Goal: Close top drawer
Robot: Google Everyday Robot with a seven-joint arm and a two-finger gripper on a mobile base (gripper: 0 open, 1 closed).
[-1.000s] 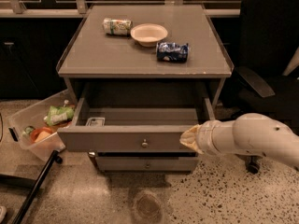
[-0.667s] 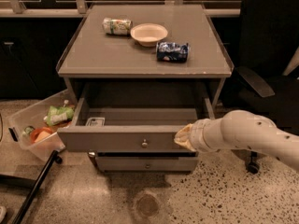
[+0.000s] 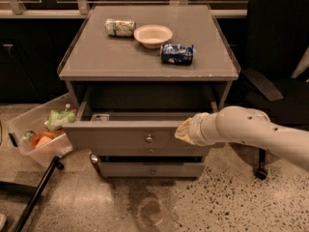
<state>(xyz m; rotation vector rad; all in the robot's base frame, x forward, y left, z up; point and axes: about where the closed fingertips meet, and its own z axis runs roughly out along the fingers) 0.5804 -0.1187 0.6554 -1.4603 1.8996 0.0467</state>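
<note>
End effector (image 3: 182, 131) is pressed up against the front panel of the top drawer (image 3: 111, 137), near its upper edge and a bit right of the knob (image 3: 149, 138). Honestly can't tell if it's open or closed. The drawer is sticking well out from under the tabletop (image 3: 96, 57). Up top there's a bowl (image 3: 153, 35), a green can (image 3: 119, 27) on its side and a blue packet (image 3: 177, 53).
</note>
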